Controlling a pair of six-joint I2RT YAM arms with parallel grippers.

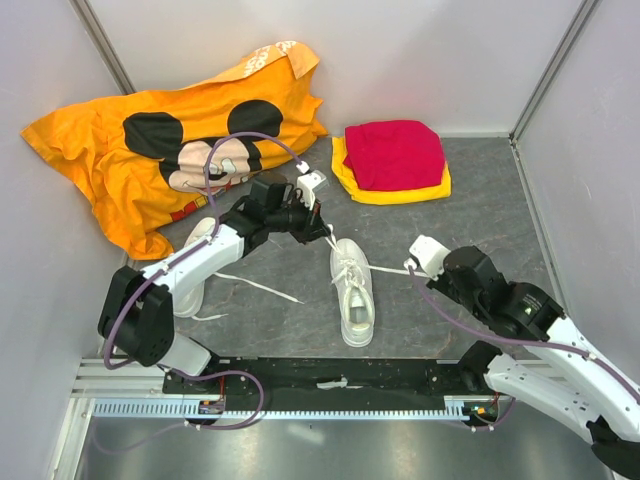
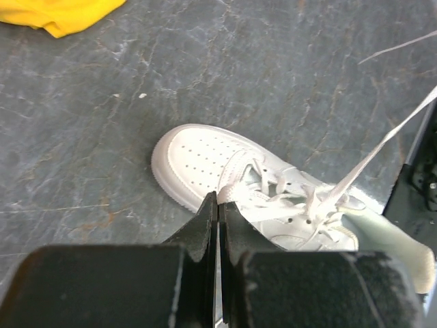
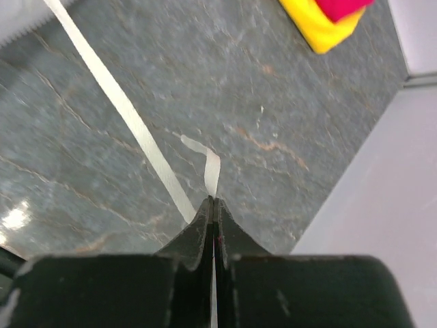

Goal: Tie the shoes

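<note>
1. White sneakers: two. The middle sneaker [image 1: 355, 292] lies in full view; the second sneaker [image 1: 200, 233] is partly hidden under the left arm [image 1: 190, 263].
2. Lace strands [image 1: 262, 289] running out from the sneakers: four counted, two per shoe.
3. Orange cartoon-mouse shirt [image 1: 110, 140]: one.
4. Folded cloths: two, a red cloth [image 1: 395, 150] stacked on a yellow cloth [image 1: 400, 193].
5. Robot arms: two, the left arm and the right arm [image 1: 545, 375].
6. Grippers: two, the left gripper [image 2: 217, 199] and the right gripper [image 3: 213, 202].
7. Grey stone-patterned table [image 1: 480, 210]: one.
</note>
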